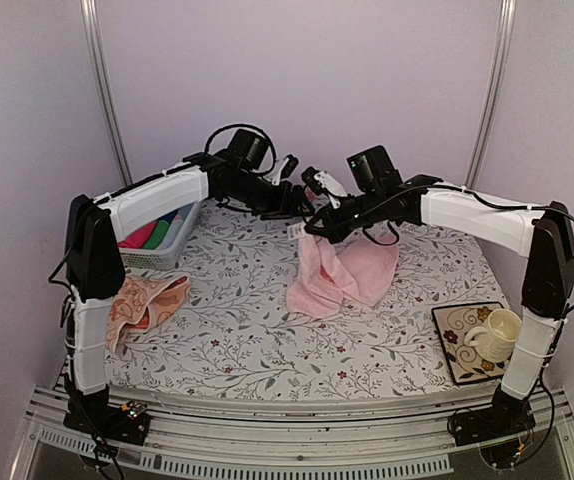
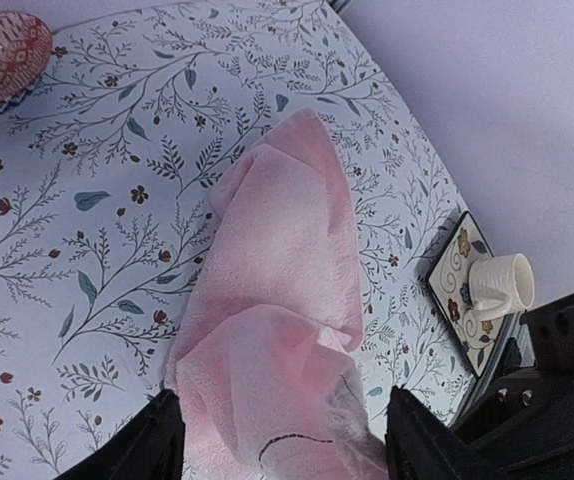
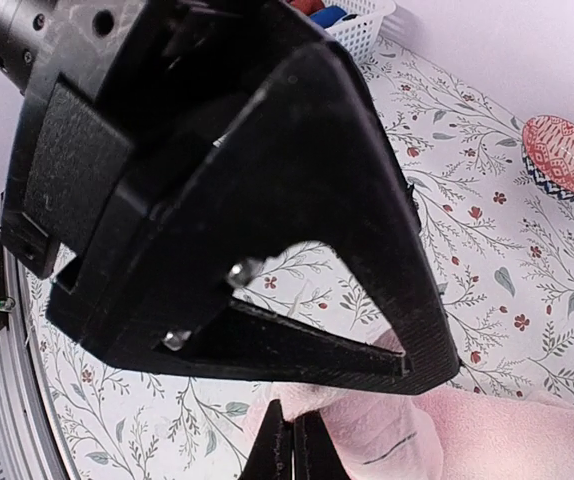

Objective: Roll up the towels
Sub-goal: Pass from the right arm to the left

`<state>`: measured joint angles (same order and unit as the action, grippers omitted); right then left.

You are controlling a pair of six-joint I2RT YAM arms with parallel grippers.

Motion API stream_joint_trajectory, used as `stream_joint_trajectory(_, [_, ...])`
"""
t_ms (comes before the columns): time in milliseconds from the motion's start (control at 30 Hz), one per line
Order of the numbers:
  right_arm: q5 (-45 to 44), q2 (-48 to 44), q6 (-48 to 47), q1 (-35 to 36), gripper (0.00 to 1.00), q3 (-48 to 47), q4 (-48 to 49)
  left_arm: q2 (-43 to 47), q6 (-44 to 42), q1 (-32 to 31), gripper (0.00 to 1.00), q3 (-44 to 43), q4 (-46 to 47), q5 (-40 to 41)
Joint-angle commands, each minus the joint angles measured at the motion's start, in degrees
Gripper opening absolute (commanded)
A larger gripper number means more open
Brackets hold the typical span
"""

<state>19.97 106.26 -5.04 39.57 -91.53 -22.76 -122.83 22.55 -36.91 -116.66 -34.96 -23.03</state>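
Left wrist view: limp, light pink cloth towel hangs centre-frame between parted left jaws; right jaws clamp its corner, sensibly.

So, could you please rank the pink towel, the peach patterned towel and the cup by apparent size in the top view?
1. pink towel: clearly largest, though one end is held up nearer the camera.
2. peach patterned towel: bunched up.
3. cup: smallest.
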Motion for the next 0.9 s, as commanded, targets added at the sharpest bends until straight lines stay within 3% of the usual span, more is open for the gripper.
stream_joint_trajectory(0, [-2.8, 1.5, -0.4, 0.7, 0.02, -2.2, -1.1, 0.3, -0.6, -0.9, 0.69, -1.3, -1.3, -0.2])
stream_joint_trajectory(267, [-4.1, 2.7, -0.9, 1.5, 0.02, -3.2, -2.0, 1.0, -1.4, -1.5, 0.73, -1.1, -1.2, -1.4])
stream_joint_trajectory(467, [-5.3, 2.8, -1.0, 1.6, 0.02, -3.6, -2.4, 1.3, -1.7, -1.4, 0.66, -0.1, -2.7, -0.9])
stream_joint_trajectory(600, [-5.6, 2.8, -1.0, 1.6, 0.02, -3.9, -2.5, 1.5, -2.3, -1.5, 0.47, 0.5, -4.3, 0.4])
stream_joint_trajectory(667, [-5.6, 2.8, -1.1, 1.6, 0.02, -4.0, -2.5, 1.5, -2.4, -1.5, 0.44, 0.6, -4.5, 0.7])
stream_joint_trajectory(867, [-6.2, 3.2, -1.2, 1.6, 0.02, -4.2, -2.9, 1.5, -2.5, -1.5, 0.11, -0.2, -4.3, 0.5])
